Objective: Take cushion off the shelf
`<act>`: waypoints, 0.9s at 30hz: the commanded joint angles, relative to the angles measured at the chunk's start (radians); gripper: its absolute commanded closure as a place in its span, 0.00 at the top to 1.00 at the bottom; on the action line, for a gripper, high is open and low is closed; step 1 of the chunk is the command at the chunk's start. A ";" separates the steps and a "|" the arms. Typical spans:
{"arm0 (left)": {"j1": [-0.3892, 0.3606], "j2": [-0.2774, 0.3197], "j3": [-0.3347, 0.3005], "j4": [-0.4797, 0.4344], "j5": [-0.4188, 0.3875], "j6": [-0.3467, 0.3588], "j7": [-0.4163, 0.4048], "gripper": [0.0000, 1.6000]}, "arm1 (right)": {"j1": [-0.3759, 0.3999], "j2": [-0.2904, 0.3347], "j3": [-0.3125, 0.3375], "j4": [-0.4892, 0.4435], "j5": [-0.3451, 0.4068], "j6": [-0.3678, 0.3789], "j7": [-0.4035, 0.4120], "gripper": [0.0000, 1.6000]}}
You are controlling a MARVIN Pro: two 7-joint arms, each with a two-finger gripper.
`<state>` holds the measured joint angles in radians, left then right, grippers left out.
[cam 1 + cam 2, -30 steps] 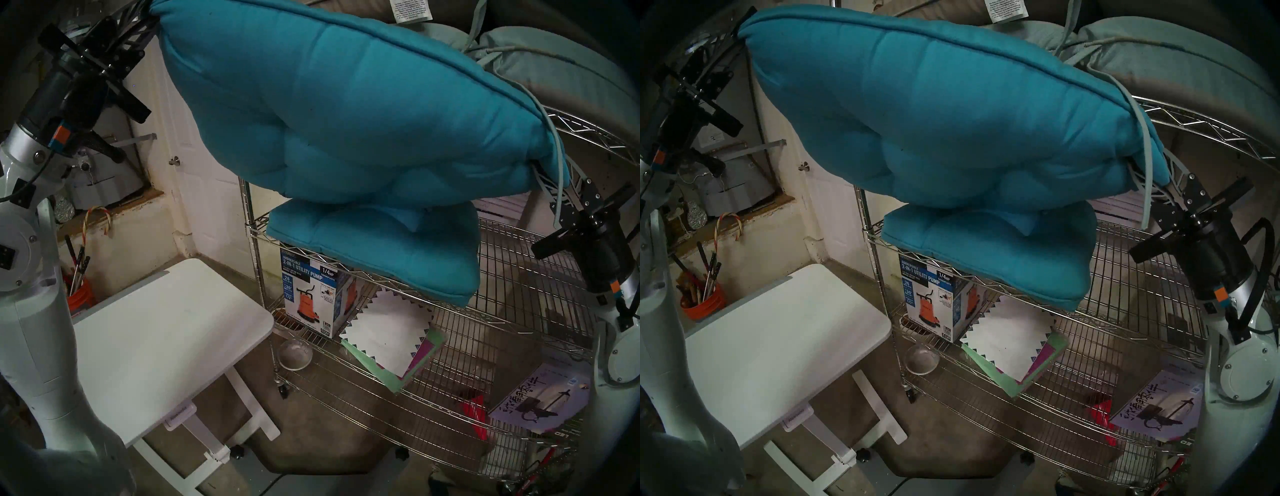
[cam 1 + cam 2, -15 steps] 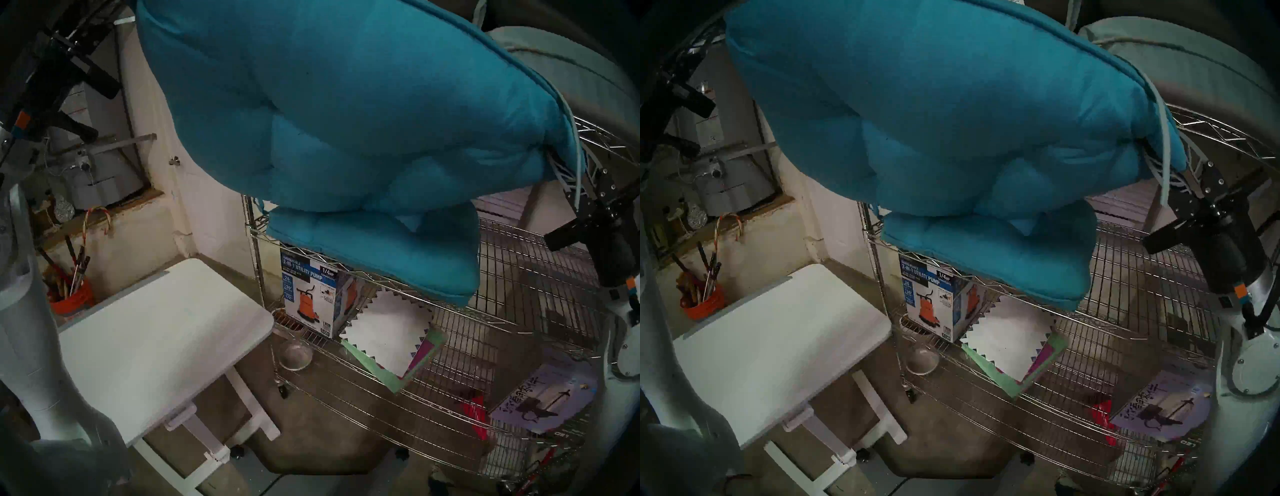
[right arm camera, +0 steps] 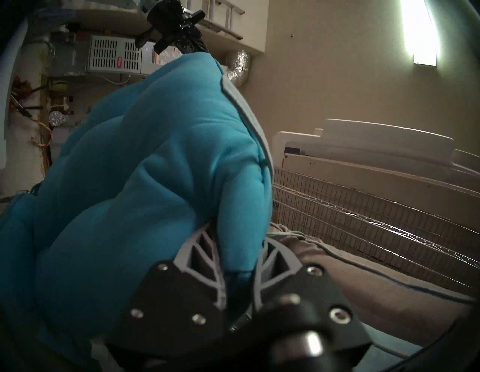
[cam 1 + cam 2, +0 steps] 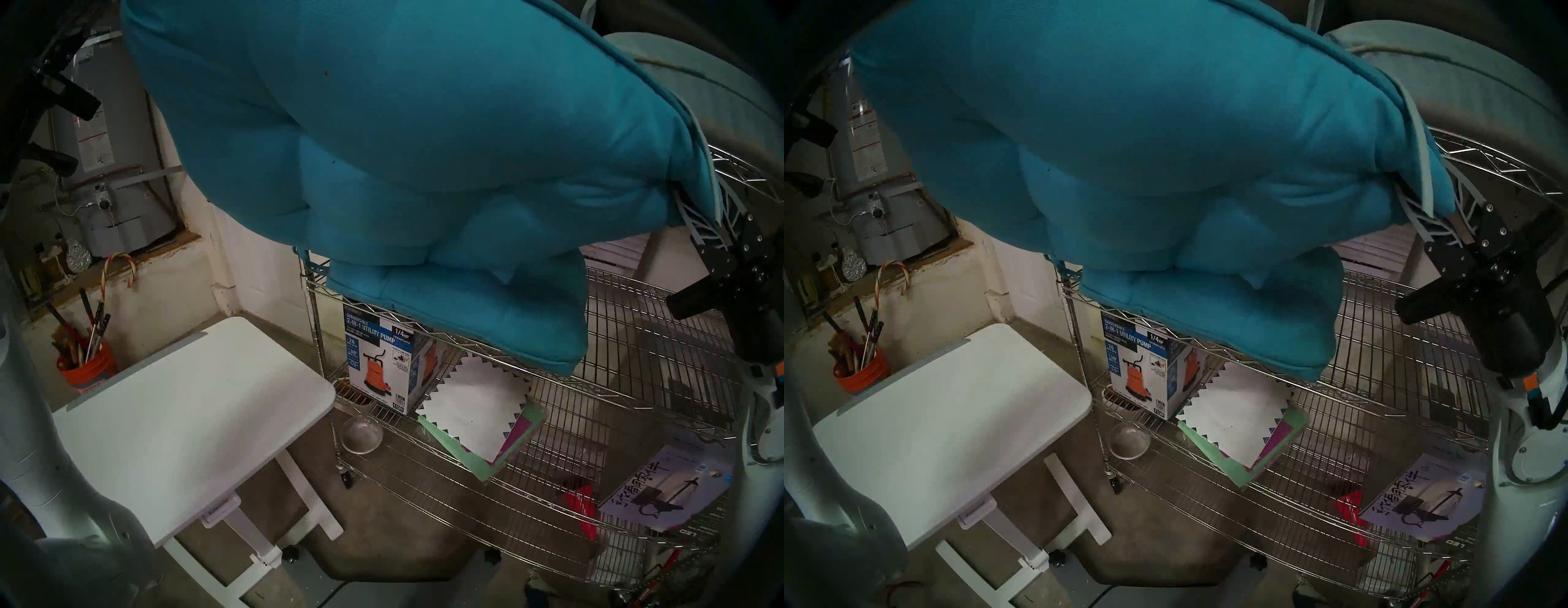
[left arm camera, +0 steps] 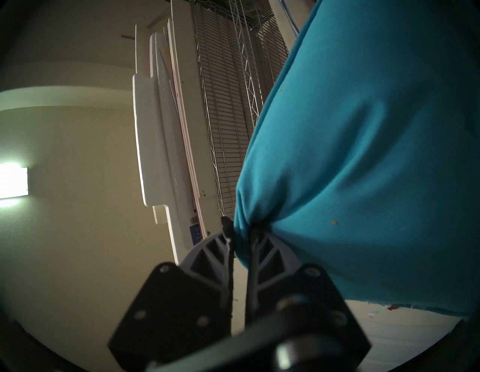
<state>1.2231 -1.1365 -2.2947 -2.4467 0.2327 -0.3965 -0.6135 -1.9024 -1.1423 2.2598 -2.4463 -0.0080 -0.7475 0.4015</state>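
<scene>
Below the right gripper (image 3: 237,249) a second teal cushion (image 4: 458,314) lies on the shelf (image 4: 636,339), a grey cushion (image 4: 700,85) behind; the white table (image 4: 191,424) stands clear under the left gripper (image 5: 240,233). Both claws angle upward, clamped on corners of the cushion (image 4: 403,127), hanging between them in front of the shelf's upper tiers

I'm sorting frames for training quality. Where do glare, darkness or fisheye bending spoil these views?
Left wrist: a wall light blows out white at the left edge. Right wrist: a wall light flares top right, and the right gripper is dim. Head views: the wire shelf tiers bow from fisheye, corners are black, and the teal cushion is unevenly lit.
</scene>
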 commanded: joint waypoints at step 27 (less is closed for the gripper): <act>0.029 -0.076 -0.480 0.003 -0.190 -0.076 -0.129 0.00 | 0.002 0.063 -0.363 0.003 0.005 -0.110 0.045 0.00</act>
<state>1.2543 -1.1956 -2.6655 -2.4472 0.0751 -0.4848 -0.7438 -1.9238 -1.0784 1.9517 -2.4459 0.0116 -0.8707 0.4461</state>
